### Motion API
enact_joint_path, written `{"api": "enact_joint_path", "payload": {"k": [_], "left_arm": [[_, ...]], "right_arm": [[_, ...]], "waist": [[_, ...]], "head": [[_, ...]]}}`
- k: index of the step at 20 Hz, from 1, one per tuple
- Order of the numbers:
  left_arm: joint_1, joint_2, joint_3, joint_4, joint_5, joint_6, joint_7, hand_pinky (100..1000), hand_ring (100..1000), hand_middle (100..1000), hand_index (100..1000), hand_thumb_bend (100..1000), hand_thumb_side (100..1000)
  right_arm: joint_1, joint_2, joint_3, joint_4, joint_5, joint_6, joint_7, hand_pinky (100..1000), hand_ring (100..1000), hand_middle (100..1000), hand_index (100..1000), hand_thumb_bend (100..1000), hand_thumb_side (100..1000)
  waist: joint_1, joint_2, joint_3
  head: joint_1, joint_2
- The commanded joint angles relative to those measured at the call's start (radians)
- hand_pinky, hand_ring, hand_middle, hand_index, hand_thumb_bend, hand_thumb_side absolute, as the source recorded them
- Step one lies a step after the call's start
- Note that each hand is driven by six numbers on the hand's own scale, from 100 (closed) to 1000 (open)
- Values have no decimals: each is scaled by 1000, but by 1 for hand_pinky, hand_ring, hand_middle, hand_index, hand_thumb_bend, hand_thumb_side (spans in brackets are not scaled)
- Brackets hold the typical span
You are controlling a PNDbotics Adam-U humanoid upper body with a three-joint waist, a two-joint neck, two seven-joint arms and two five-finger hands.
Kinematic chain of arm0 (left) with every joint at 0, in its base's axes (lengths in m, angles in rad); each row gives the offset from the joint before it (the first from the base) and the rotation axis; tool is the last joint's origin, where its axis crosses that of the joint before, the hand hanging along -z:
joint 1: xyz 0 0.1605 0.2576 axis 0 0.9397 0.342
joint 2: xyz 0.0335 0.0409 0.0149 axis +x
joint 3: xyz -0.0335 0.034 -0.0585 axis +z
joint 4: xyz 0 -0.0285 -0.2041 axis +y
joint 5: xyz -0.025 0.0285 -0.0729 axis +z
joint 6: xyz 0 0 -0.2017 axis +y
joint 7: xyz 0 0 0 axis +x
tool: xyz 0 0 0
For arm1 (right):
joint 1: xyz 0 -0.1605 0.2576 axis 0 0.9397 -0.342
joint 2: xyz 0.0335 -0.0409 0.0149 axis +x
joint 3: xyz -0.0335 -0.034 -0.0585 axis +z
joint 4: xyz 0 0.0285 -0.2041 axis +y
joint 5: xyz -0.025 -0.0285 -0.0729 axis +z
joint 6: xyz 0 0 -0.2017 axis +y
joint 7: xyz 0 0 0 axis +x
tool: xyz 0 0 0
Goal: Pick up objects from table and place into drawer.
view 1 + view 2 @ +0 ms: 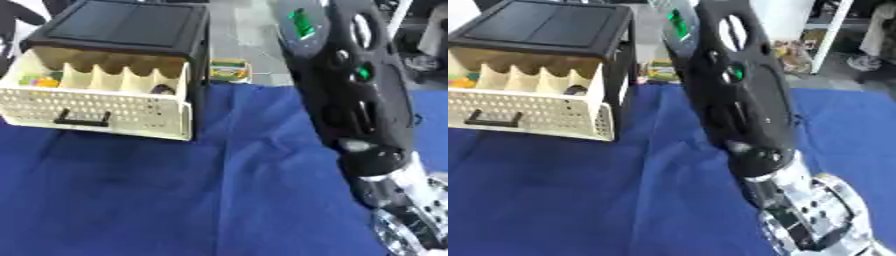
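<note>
At the cloth's [175, 200] far left corner, a black cabinet's [131, 25] perforated cream drawer [87, 107] stands open, small things [39, 80] inside. The right arm [741, 100] reaches across; its hand's state cannot be told.

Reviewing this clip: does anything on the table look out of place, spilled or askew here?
Nothing looks spilled or damaged. The cream drawer is pulled out of its black cabinet, with small items in its divided compartments. One small colourful object lies behind the blue cloth, beyond the cabinet. The right arm blocks much of the view; the right hand doesn't show.
</note>
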Motion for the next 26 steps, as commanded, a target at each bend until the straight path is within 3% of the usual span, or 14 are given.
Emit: {"api": "enact_joint_path", "payload": {"k": [1, 4, 7, 10, 12, 16, 20, 26], "left_arm": [[-12, 104, -58, -12, -49, -49, -45, 100, 178, 329, 638, 100, 678], [13, 186, -86, -12, -102, -107, -106, 100, 265, 369, 636, 100, 725], [65, 273, -37, -12, -169, -231, -279, 100, 302, 374, 633, 100, 812], [127, 334, -20, -12, -159, -263, -364, 100, 328, 388, 655, 100, 990], [163, 353, -24, -12, -152, -265, -407, 100, 352, 407, 689, 100, 1000], [224, 351, -53, -12, -138, -235, -502, 131, 429, 474, 793, 100, 1000], [265, 331, -73, -12, -133, -170, -578, 161, 449, 508, 865, 100, 1000], [252, 295, -99, -12, -116, -55, -633, 177, 461, 527, 897, 100, 1000]], "right_arm": [[20, -46, -10, -93, 54, 32, -50, 602, 662, 705, 836, 100, 915], [77, -60, -4, -180, 91, 57, -111, 632, 683, 718, 839, 100, 964], [156, -72, 17, -277, 10, 76, -322, 645, 694, 725, 838, 100, 997], [194, -98, 18, -278, -80, 78, -460, 651, 697, 726, 836, 100, 999], [209, -108, 15, -272, -122, 76, -520, 654, 699, 728, 837, 100, 1000], [228, -117, 10, -268, -183, 72, -602, 660, 702, 730, 839, 100, 1000], [233, -120, 6, -271, -215, 66, -654, 660, 701, 729, 833, 100, 1000], [235, -122, 1, -264, -242, 70, -674, 656, 697, 729, 834, 100, 1000]], "waist": [[13, -14, 4], [19, -11, 4], [20, -6, 1], [23, -4, 1], [23, -5, 3], [22, -5, 0], [15, -2, -12], [6, 4, -33]], "head": [[8, 8], [11, 9], [11, 8], [9, 9], [8, 9], [10, 8], [15, 12], [33, 7]]}}
